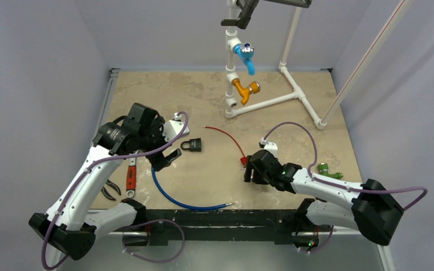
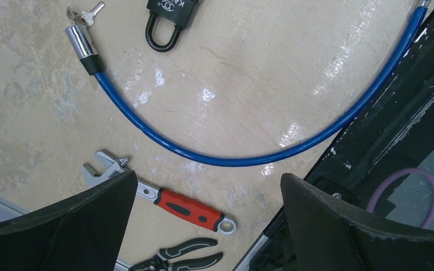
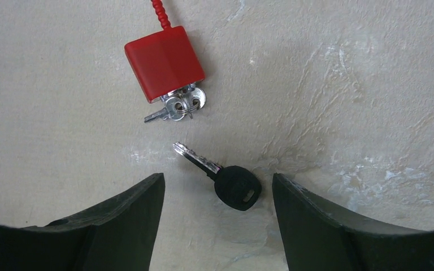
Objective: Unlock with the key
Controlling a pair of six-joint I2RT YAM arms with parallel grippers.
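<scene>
From above, my left claw [image 1: 166,158] hangs over the tan stone-patterned table [image 1: 215,101] with its fingers spread as wide as they go and nothing between them. A small black padlock [image 1: 192,145] lies just ahead of it, a little to one side. My right claw [image 1: 251,169] sits low over the table, and a red block-shaped cable lock [image 1: 243,161] lies just past its tip. The key is too small to pick out here.

Through my left wrist camera, both fingers [image 2: 62,226] frame tools on the table. A blue plastic-coated cable [image 2: 231,159] curves across ahead of them, its chrome end and a couple of small keys far off to the left. The black padlock [image 2: 169,22] lies at the far edge, shackle pointing back towards me. A red-handled adjustable wrench [image 2: 186,208] lies close in between my fingertips, with black-handled pliers [image 2: 178,257] nearer still.

Through my right wrist camera, the right claw [image 3: 217,178] is parted and grips nothing. The silver key with a black plastic head [image 3: 234,186] lies flat on the table right between the fingertips — head nearest me, blade angled away. Neither finger touches it. Ahead lies the red block-shaped cable lock [image 3: 164,62], a small bunch of silver keys at its near end.
</scene>
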